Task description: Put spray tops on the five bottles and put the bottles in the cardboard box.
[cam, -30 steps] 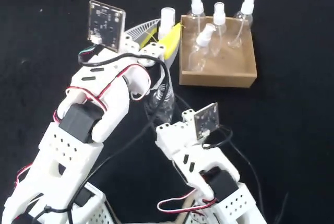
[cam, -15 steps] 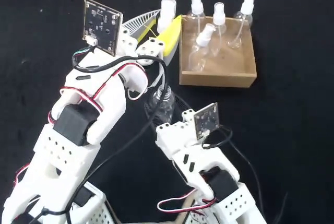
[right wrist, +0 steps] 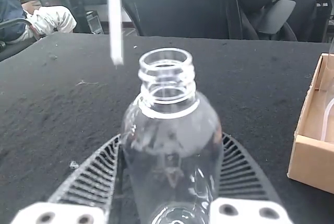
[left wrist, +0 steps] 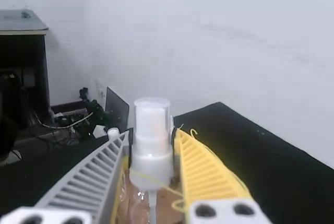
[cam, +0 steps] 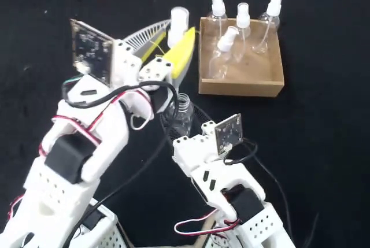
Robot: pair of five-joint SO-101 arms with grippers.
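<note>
Black tabletop [cam: 324, 144], with the cardboard box [cam: 243, 89] at the far side and four capped bottles [cam: 225, 48] inside. Left tool [cam: 173, 34] is clamped on the last spray top [left wrist: 152, 140], raised just beside the box. Its dip tube [right wrist: 114, 20] hangs to one side of the neck, not over it. Right tool [right wrist: 170, 145] is closed around the open bottle [cam: 182, 112], neck up, near the arms.

Risk, my read: with alignment off, the tube tip catches the rim or slides down outside the neck and bends. Screwing on could also spin the bottle in the grip.

Hard to tell: the depth gap between tube tip and mouth. In the high view, the right arm hides the bottle base.
</note>
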